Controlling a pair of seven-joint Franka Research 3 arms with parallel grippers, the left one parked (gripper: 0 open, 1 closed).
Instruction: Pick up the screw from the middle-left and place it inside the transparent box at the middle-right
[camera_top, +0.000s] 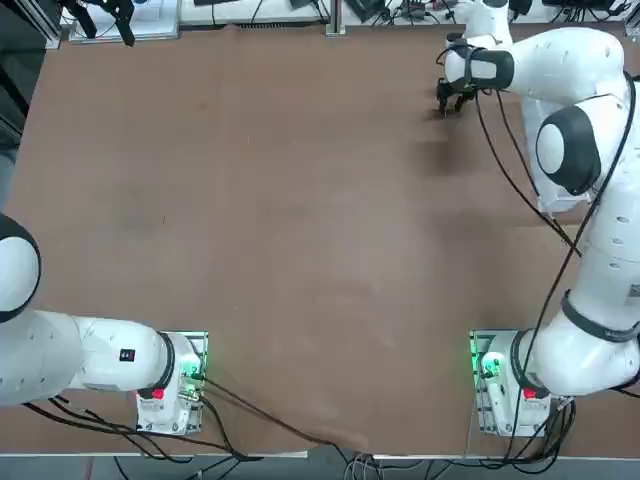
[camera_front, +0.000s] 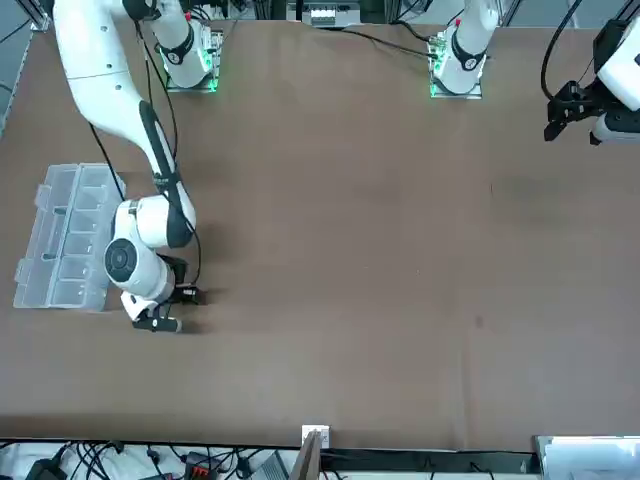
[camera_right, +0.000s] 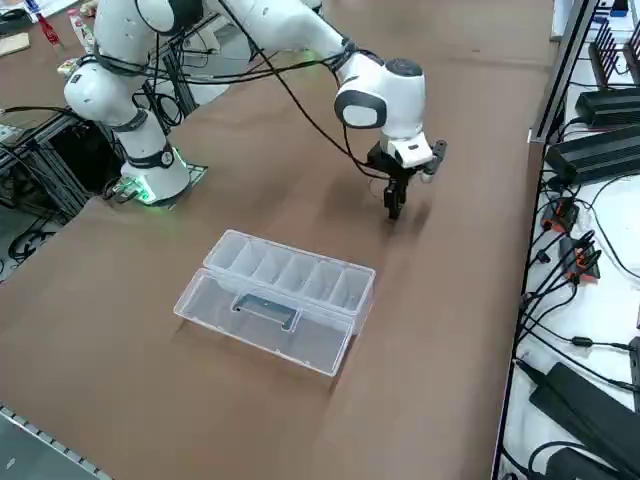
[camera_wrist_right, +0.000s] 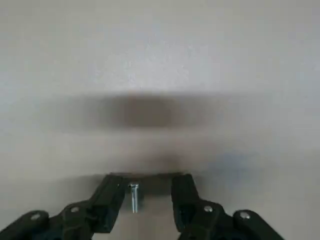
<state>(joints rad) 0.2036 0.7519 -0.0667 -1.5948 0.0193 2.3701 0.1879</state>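
- the right end effector (camera_wrist_right: 147, 192) is seen in the wrist view with its two fingers part-way apart, neither wide nor closed, and the screw (camera_wrist_right: 134, 197) stands upright in the gap, clear of both fingers, nearer the left one.
- a gap is left between the screw and each finger (camera_wrist_right: 184, 196), so a two-sided clamp is not shown; whether the screw is resting on the bench cannot be told.
- in the right side view the end effector (camera_right: 393, 207) is pointed straight down, with its tips at or just above the bench (camera_right: 460, 330); contact cannot be confirmed.
- in the top view the end effector (camera_top: 452, 103) is placed near the far edge of the bench, in the right half, with the arm stretched forward from its base.
- the transparent box (camera_right: 280, 297) lies near the end effector but apart from it, lid folded open beside the row of compartments; in the front view the transparent box (camera_front: 66, 235) is just beside the arm's wrist.
- nothing can be made out inside the compartments.
- progress is judged as early to middle: the screw has been reached, but the carry to the box and the release into a compartment are left to be done.
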